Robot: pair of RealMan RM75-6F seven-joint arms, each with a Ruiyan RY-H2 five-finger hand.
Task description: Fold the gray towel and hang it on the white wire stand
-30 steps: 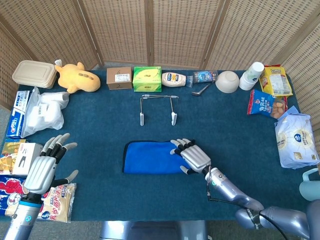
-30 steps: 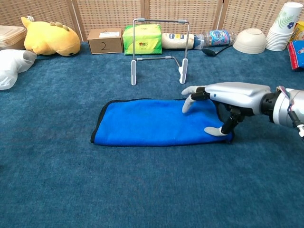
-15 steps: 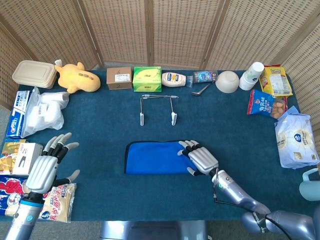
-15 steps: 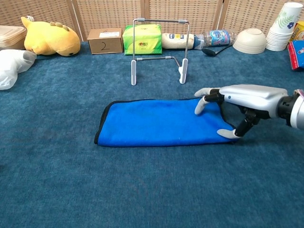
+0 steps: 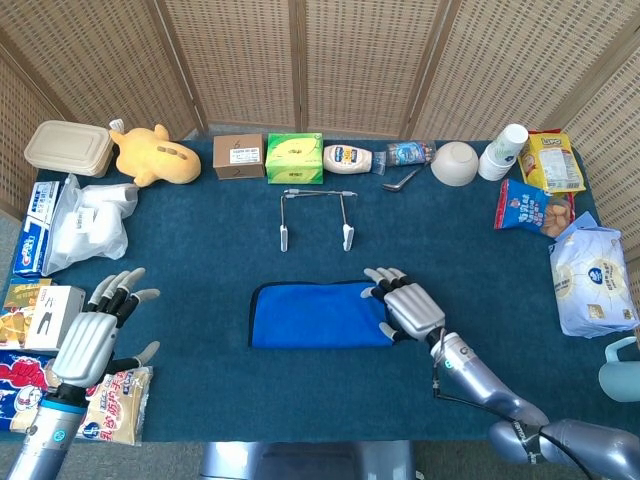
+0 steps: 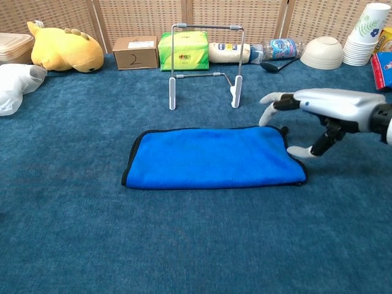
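- My right hand hovers at the towel's right end, fingers spread, holding nothing.
- My left hand, fingers apart, is far left.
- Towel lies folded before the stand.

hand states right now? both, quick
Left hand: open, fingers spread, holding nothing, off at the table's left edge.
Right hand: open, holding nothing, just off the right end of the blue towel.

blue jug cut by right edge
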